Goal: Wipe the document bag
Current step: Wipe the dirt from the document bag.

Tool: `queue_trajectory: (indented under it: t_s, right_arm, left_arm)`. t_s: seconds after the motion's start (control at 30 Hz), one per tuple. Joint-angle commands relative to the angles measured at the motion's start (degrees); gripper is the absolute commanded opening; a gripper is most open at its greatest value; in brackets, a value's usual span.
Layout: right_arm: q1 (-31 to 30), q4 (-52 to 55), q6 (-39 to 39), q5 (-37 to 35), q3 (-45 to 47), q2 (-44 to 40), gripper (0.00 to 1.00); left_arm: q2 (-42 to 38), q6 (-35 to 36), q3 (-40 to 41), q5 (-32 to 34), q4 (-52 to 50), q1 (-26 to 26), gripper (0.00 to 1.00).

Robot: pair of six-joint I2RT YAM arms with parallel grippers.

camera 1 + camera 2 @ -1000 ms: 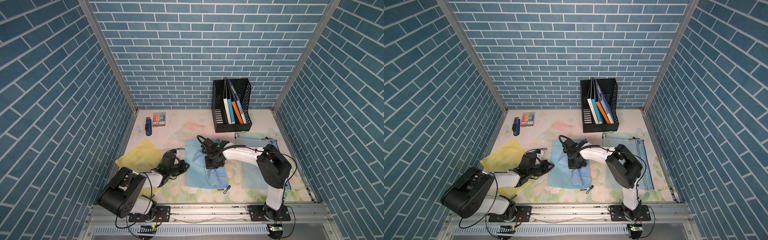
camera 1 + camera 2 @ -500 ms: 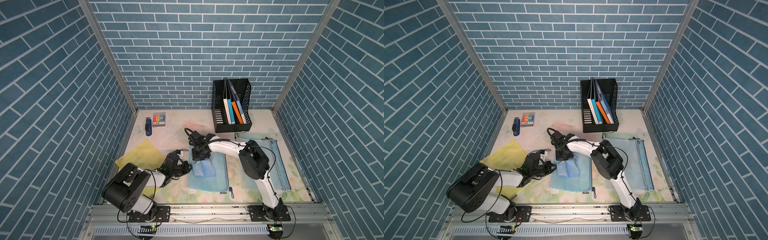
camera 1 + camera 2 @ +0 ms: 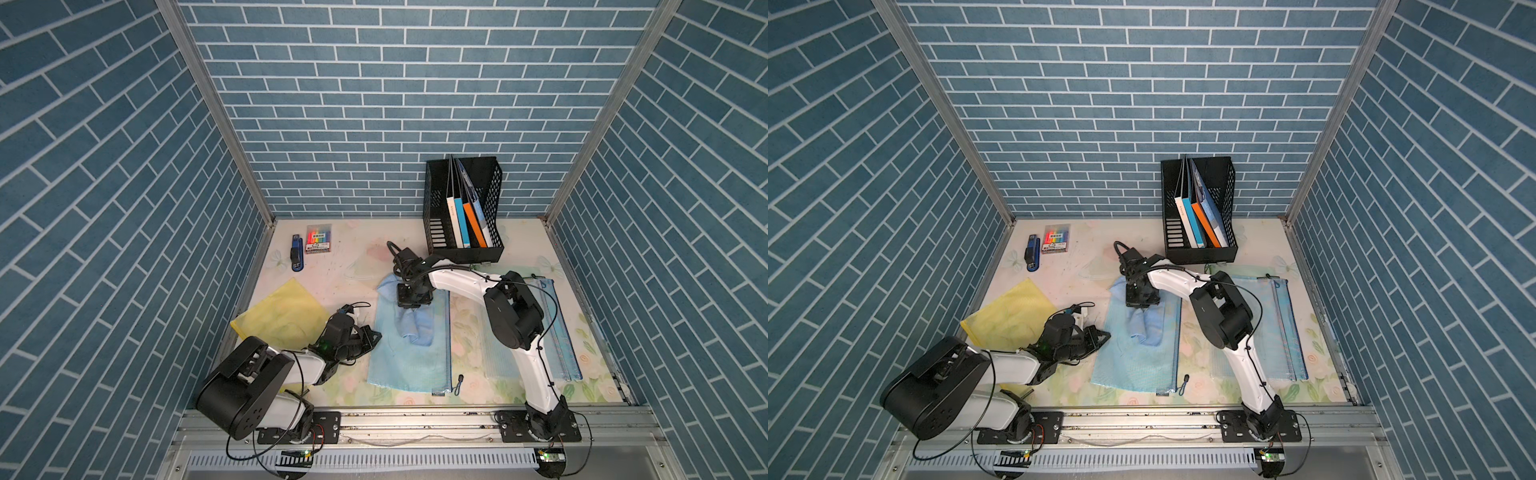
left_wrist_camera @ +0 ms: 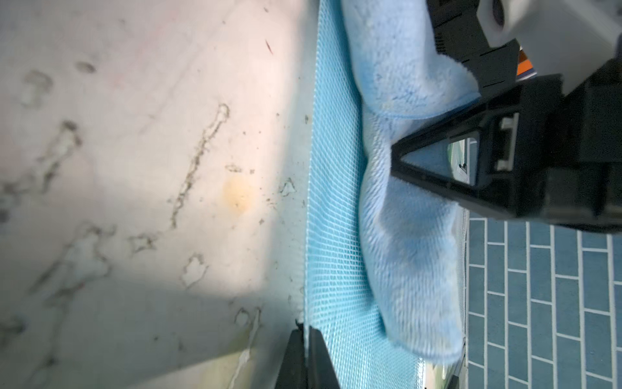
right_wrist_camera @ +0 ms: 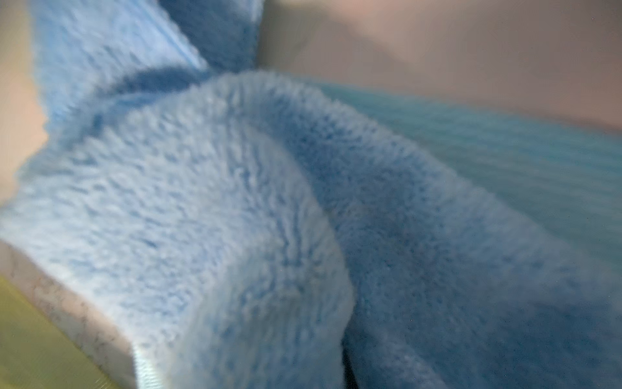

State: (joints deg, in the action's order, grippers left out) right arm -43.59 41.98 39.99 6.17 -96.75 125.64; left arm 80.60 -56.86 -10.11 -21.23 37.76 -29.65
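Two top views first. Shows the document bag (image 3: 409, 361) flat on the table (image 3: 353, 266), with a blue cloth (image 3: 411, 328) bunched on its far half. Puts the right pincer (image 3: 409, 301) at the bag's far end, pressed down and clamped on the cloth. Puts the left pincer (image 3: 372, 334) at the bag's left edge, closed narrow, tip touching the mesh. Looks the same in both top views.

Reads as thin, light, floppy mesh, probably slick on the table. Seems likely to slide or ruck under a wiping stroke. Calls for pinning at an edge or corner, clear of the cloth's path.

Left wrist view next. Shows the bag's (image 4: 331, 235) edge running straight into the left pincer (image 4: 304, 331), apparently nipped there. Places the cloth (image 4: 410, 252) on the mesh just beyond, with the right pincer bearing down on it.

Right wrist view last. Fills almost wholly with cloth (image 5: 235, 219), soft and thick-piled. Leaves only a blurred strip of bag (image 5: 521, 151) beyond it. Hides the pincer itself.
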Motion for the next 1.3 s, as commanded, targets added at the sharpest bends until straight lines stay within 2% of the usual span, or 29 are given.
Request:
queue_trajectory:
  t_s: [0.0,0.17,0.4,0.53,0.73,0.97,1.1,1.27]
  right_arm:
    - [2.55,6.16,-2.90,-8.17,2.75,-1.84,0.00]
    - [1.49,6.41,-1.78,-5.65,-0.89,1.21,0.00]
    - [-8.55,7.95,-0.76,-1.37,-11.38,7.36,0.00]
    - [-11.23,7.92,-0.35,-1.35,-10.73,6.46,0.00]
    - [-8.29,5.83,-0.61,-1.59,2.12,-3.62,0.00]
    - [1.48,5.79,-2.56,-7.07,17.05,-14.61,0.00]
    - [4.86,7.14,-3.77,-8.92,18.27,-16.48,0.00]
    - [1.45,4.76,-1.61,-5.31,14.87,-13.83,0.00]
  left_arm:
    - [1.01,-2.00,1.61,0.41,-0.70,-0.24,0.00]
    - [1.65,-2.52,1.41,0.22,0.11,-0.29,0.00]
    - [3.10,-4.43,1.21,-0.03,3.08,-0.32,0.00]
    - [3.83,-5.48,1.58,0.01,4.33,-0.30,0.00]
    - [4.18,-6.24,1.87,-0.21,5.55,-0.30,0.00]
    - [3.93,-6.54,1.50,-0.26,5.42,-0.30,0.00]
    - [4.02,-6.59,1.42,-0.21,5.35,-0.30,0.00]
    - [4.46,-7.07,1.06,0.05,5.92,-0.33,0.00]
